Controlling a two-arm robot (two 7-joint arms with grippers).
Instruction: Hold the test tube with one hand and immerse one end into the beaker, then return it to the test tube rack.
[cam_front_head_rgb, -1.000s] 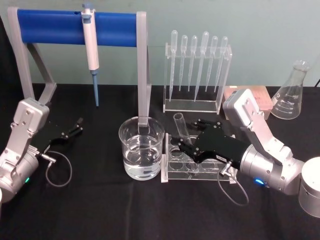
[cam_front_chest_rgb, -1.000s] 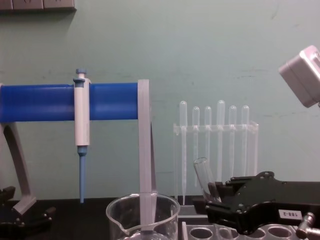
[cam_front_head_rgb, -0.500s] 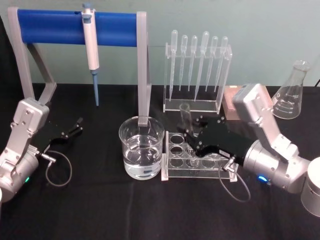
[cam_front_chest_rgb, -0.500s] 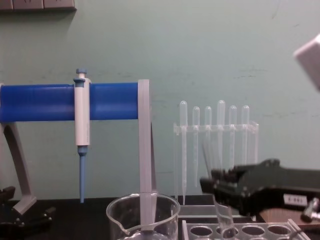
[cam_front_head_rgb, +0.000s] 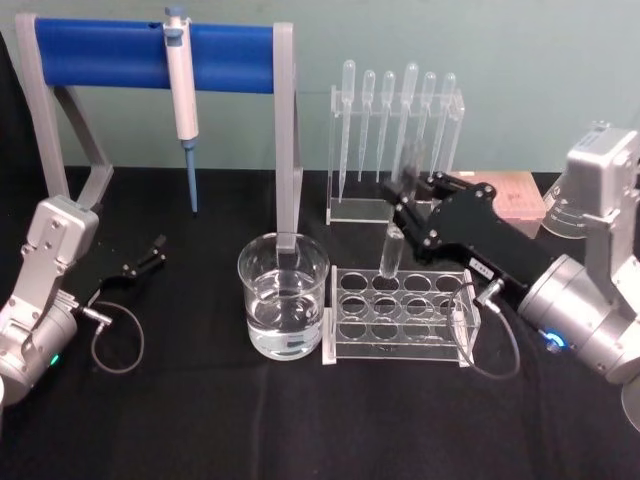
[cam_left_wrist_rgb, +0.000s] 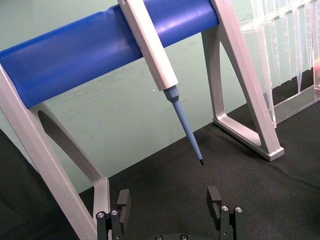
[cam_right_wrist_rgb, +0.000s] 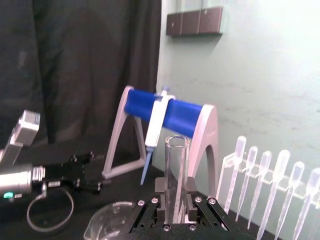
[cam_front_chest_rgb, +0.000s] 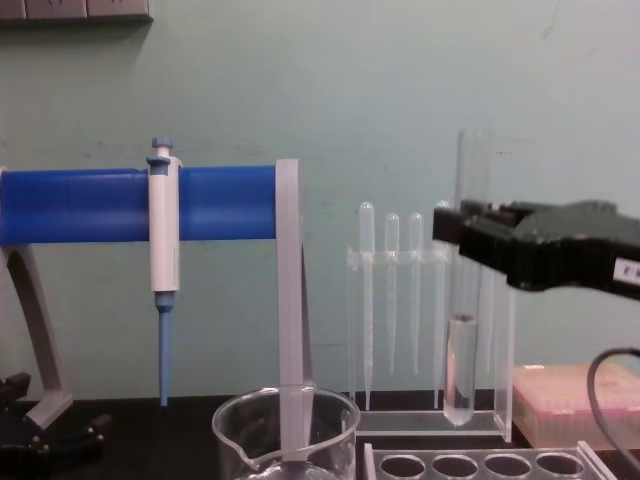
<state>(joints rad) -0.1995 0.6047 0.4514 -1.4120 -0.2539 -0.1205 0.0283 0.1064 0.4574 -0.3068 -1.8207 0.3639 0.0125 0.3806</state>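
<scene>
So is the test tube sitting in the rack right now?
No, the right gripper holds the test tube upright, its round bottom above the rack.

The head camera is looking down on the black cloth-covered table (cam_front_head_rgb: 250, 420) from its near edge; the chest camera is facing level, closer. All views are sharing the blue-barred grey stand (cam_front_head_rgb: 110, 52).

right claw (cam_right_wrist_rgb: 176, 201) gripping upright test tube (cam_right_wrist_rgb: 177, 165), beaker (cam_right_wrist_rgb: 111, 221) nearby
</scene>
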